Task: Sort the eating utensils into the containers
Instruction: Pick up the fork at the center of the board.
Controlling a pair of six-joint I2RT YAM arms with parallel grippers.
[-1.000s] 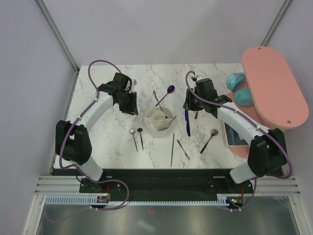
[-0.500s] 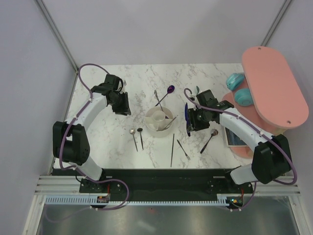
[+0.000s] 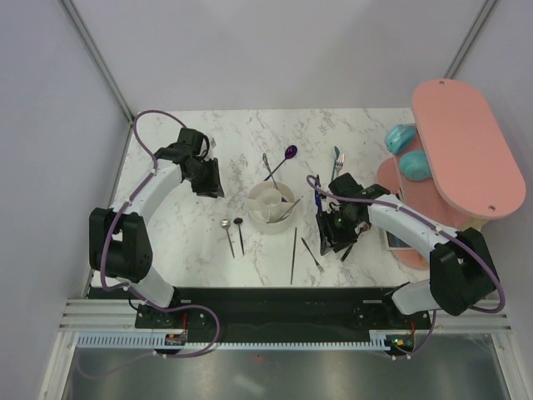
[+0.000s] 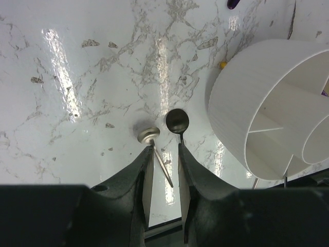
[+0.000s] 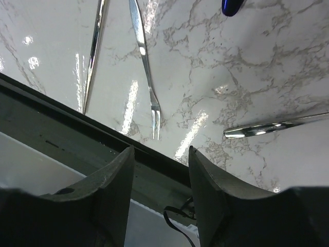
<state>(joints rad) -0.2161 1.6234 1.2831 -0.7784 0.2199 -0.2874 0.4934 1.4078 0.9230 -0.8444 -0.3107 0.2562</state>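
White holder (image 3: 262, 222) sits mid-table, with two utensils poking out at its 12 and 3 o'clock. The others lie loose on the marble table (image 3: 183, 242). Going round the holder: purple spoon (image 3: 289, 152) at 1, blue-handled one (image 3: 317, 200) at 3, black stick (image 3: 294, 254) and small fork (image 3: 313, 255) at 5, silver spoon (image 3: 226, 227) and black spoon (image 3: 239, 225) side by side at 7. Left gripper (image 3: 215, 187) is at 10 o'clock, narrow gap between the fingers, empty. Right gripper (image 3: 333, 243) is at 4 o'clock near the fork, gap wider, nothing in it.
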